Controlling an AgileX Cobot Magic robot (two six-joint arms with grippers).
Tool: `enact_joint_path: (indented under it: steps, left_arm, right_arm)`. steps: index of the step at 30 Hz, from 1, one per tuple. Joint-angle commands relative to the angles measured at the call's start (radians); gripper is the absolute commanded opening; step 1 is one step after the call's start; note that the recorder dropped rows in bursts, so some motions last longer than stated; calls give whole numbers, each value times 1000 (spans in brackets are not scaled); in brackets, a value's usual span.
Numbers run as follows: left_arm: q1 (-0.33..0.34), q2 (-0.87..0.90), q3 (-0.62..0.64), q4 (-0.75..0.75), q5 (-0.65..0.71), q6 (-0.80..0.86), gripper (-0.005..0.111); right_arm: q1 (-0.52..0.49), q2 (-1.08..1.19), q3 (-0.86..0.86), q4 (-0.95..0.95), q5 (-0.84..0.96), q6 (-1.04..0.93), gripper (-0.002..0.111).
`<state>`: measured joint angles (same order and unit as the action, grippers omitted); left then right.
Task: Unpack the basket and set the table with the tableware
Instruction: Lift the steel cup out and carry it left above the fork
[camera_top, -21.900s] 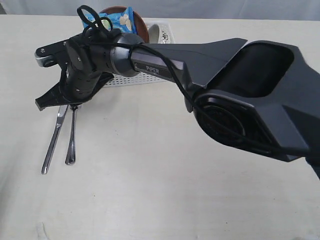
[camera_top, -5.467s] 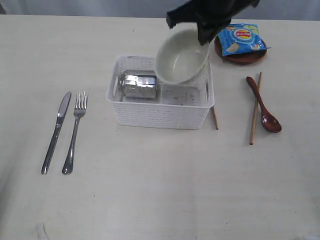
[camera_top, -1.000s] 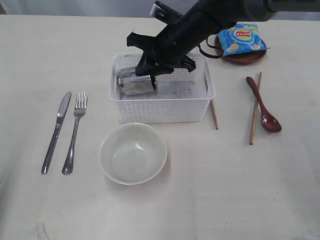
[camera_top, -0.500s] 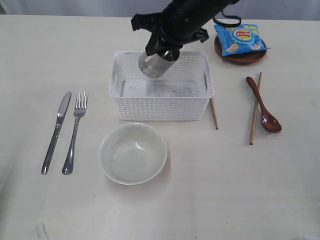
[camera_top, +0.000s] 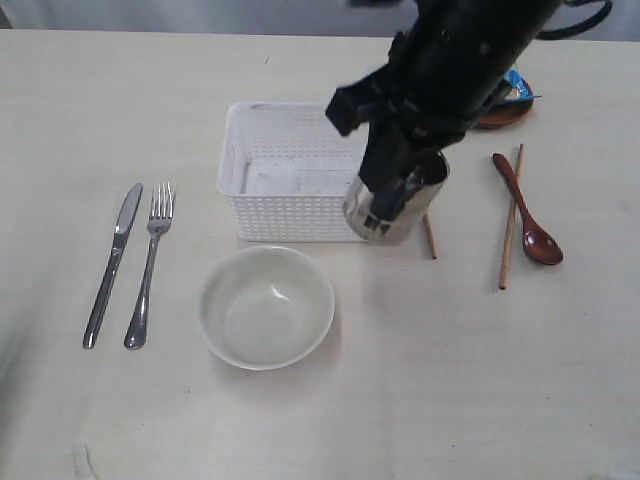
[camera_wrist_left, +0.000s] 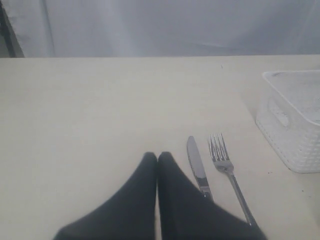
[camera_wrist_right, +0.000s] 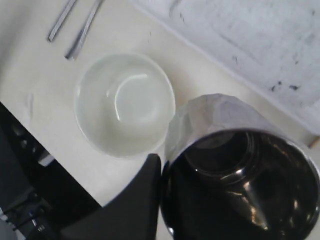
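Gripping the steel cup (camera_top: 395, 200) by its rim in the right jaws, one finger (camera_wrist_right: 142, 200) outside the wall, tilted, at the near right corner of the basket (camera_top: 285, 165), seemingly clear of the surface (camera_top: 300, 420). Holding the left jaws pressed together on nothing, raised well above the table, short of the knife (camera_top: 112, 262) and fork (camera_top: 148, 262) at the left. Risks a slip: smooth steel, a thin rim hold, a tilt. Would then strike the basket's rim or roll into the bowl (camera_top: 266, 305) just near and left. Could also come down on the chopstick (camera_top: 428, 235) lying just right of the basket and topple on release. Best to level first and pick bare surface between bowl and chopstick.
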<state>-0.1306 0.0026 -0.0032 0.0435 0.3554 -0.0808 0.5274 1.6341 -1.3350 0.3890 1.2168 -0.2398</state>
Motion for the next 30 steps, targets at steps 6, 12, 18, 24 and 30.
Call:
enact_joint_path:
  steps: [6, 12, 18, 24, 30]
  left_arm:
    - [2, -3, 3, 9, -11, -4, 0]
    - [2, -3, 3, 9, -11, -4, 0]
    - [2, -3, 3, 9, -11, -4, 0]
    - [2, -3, 3, 9, -11, -4, 0]
    - [2, -3, 3, 9, -11, -4, 0]
  right_arm:
    - [82, 65, 69, -132, -193, 91, -1]
    - [82, 187, 45, -140, -320, 95, -1]
    - [82, 250, -94, -172, -441, 148, -1]
    - [82, 386, -414, -299, -349, 231, -1]
    - [240, 337, -483, -332, -280, 134, -1]
